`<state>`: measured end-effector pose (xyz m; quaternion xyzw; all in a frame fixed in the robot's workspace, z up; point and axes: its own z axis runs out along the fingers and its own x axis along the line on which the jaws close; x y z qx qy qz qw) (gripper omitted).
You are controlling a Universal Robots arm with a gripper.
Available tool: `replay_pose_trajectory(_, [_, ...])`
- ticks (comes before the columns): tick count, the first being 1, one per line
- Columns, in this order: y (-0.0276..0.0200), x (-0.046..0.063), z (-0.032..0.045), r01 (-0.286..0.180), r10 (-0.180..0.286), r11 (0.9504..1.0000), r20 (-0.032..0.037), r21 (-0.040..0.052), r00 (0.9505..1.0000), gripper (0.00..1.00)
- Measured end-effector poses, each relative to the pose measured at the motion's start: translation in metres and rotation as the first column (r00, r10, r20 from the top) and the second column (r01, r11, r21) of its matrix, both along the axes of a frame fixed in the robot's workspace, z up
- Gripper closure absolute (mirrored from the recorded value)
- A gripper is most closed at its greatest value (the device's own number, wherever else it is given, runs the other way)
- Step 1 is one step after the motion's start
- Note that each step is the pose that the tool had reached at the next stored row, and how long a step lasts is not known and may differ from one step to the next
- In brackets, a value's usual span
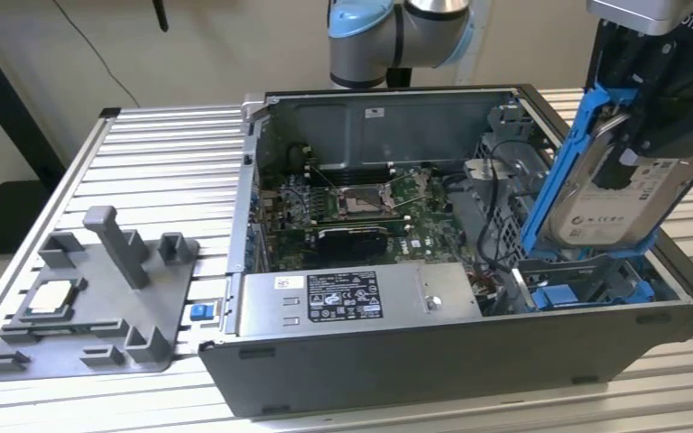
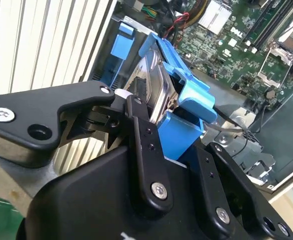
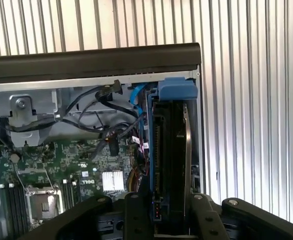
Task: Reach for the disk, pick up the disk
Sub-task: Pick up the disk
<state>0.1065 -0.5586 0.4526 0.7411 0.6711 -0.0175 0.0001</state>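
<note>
One tool (image 1: 635, 135) clamped around disk (image 1: 617, 203)

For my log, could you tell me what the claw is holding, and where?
The claw grips the silver metal disk in its blue bracket by its upper end.

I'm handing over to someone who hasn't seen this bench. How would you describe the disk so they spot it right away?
Find the open computer case on the slatted table. At the exterior view's right end of it, the gripper holds the disk upright above the blue drive bay. It is the silver slab with a white label in a bright blue bracket, unlike the long grey box with its black-and-white sticker lying inside the case.
</note>
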Motion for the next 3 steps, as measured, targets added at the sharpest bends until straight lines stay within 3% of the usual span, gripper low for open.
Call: replay_pose_trajectory(3, [0.0, 0.0, -0.0001, 0.0, 0.0, 1.0, 0.0, 0.0, 1.0, 1.0])
